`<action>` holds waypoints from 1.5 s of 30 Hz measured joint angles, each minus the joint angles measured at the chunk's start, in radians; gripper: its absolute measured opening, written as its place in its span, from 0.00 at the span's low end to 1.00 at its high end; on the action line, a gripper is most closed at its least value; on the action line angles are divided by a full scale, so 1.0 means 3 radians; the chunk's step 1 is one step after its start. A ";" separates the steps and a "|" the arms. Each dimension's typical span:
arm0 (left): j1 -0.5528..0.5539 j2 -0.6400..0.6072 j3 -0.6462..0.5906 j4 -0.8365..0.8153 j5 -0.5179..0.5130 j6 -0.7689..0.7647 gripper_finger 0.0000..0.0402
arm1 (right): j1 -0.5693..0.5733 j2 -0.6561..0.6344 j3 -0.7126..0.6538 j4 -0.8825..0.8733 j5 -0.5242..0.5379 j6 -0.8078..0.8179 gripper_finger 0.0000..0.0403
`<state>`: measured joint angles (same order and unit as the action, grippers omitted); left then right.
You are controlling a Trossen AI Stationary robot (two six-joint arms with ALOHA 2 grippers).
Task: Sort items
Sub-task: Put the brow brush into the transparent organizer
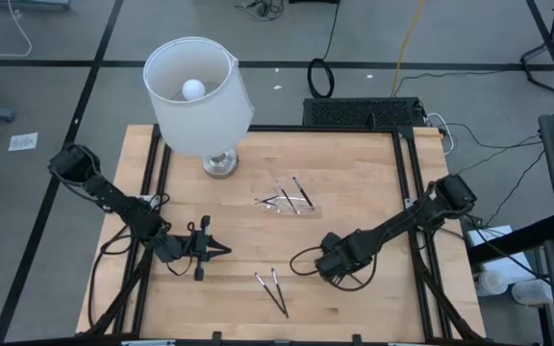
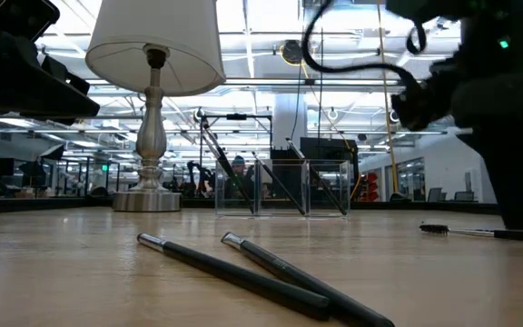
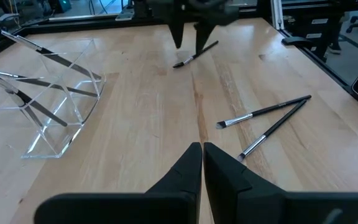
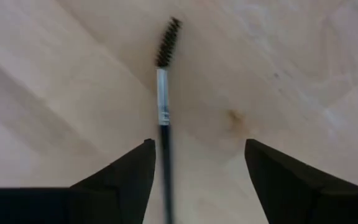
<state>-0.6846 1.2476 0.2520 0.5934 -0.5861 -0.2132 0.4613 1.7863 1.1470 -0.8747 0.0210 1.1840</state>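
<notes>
Wood table (image 1: 373,192) — right gripper (image 4: 197,171) spread over a brush (image 4: 163,93); centre it between fingers, then close — left gripper (image 3: 202,165) pressed together.

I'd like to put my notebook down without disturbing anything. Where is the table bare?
The widest bare wood lies along the far right edge beyond the clear tray. It is crowded in the middle and near edge: two brushes lie there, and the open right gripper hangs over another brush.
</notes>
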 joint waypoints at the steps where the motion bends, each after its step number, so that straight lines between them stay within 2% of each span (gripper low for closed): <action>1: 0.0000 0.0000 0.0000 0.0000 0.0000 -0.0001 0.06 | 0.0001 0.0001 -0.0070 0.0120 -0.0001 -0.0007 0.59; 5: 0.0000 0.0000 0.0000 0.0001 0.0000 0.0000 0.06 | -0.0001 -0.0023 -0.0263 0.0499 -0.0081 -0.0062 0.56; 14: 0.0000 0.0000 0.0000 0.0003 -0.0001 -0.0001 0.06 | -0.0001 -0.0017 -0.0443 0.0536 -0.0083 -0.0078 0.44; 18: 0.0000 0.0000 0.0000 0.0003 -0.0001 -0.0034 0.06 | 0.0000 -0.0015 -0.0522 0.0539 -0.0065 -0.0062 0.33; 26: 0.0001 0.0000 0.0000 0.0002 -0.0001 -0.0006 0.06 | 0.0014 -0.0017 -0.0660 0.0577 -0.0015 -0.0142 0.03; 34: 0.0043 0.0000 0.0000 0.0001 -0.0001 0.0022 0.06 | 0.0000 -0.0065 -0.0635 0.0595 0.0285 -0.0341 0.01; 39: 0.0043 0.0000 0.0000 -0.0001 -0.0001 -0.0030 0.06 | 0.0094 -0.0253 -0.0546 0.0695 0.0700 -0.0391 0.01; 45: 0.0043 0.0000 0.0000 -0.0005 -0.0001 -0.0032 0.06 | 0.0189 -0.0609 -0.0429 0.1102 0.1225 -0.0661 0.00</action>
<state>-0.6716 1.2476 0.2520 0.5918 -0.5865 -0.2227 0.5180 1.6037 1.0183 -0.5440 0.3884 0.9858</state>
